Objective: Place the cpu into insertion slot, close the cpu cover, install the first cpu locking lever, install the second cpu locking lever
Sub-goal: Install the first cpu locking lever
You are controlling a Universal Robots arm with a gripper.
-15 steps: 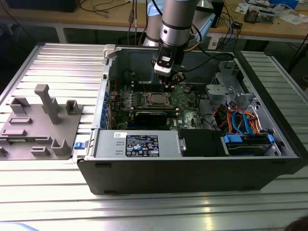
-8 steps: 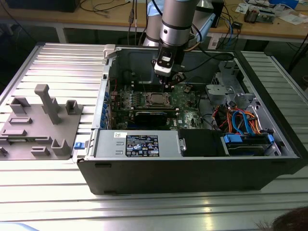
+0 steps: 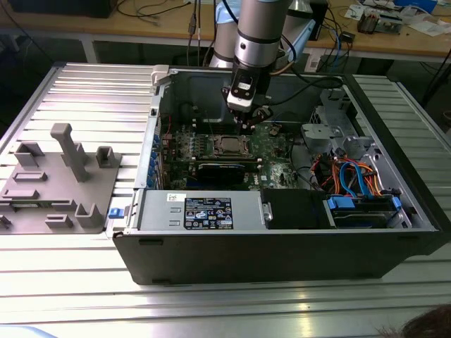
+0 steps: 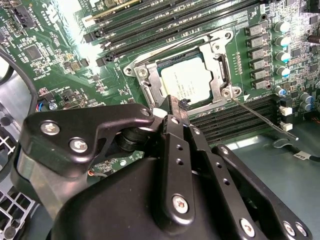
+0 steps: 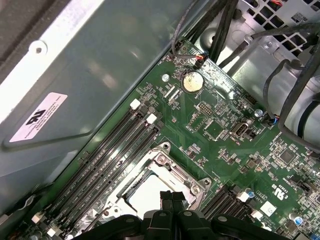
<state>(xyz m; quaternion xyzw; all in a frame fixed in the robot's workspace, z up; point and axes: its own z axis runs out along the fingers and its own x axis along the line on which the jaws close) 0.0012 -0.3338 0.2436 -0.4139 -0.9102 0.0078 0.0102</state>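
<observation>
The cpu (image 4: pixel 192 82), a flat square chip with a silver top, lies in the insertion slot (image 3: pixel 231 146) on the green board, hiding the slot's contact field. The cpu cover (image 4: pixel 220 65), a silvery frame with a square window, lies flat over the chip's edges. A thin metal locking lever (image 4: pixel 262 117) sticks out from the cover's corner across the memory slots. My gripper (image 4: pixel 172 106) is shut and holds nothing, its black fingertips just above the edge of the cover. In the first wrist view the gripper (image 5: pixel 173 196) hangs over the cpu (image 5: pixel 142 197).
The board sits inside an open computer case (image 3: pixel 282 246) on a ribbed aluminium table. A long black card (image 3: pixel 222 170) lies near the socket, with a labelled metal box (image 3: pixel 204 211) in front. Blue and orange cables (image 3: pixel 352 176) fill the exterior view's right. A grey fixture (image 3: pixel 56 183) stands left.
</observation>
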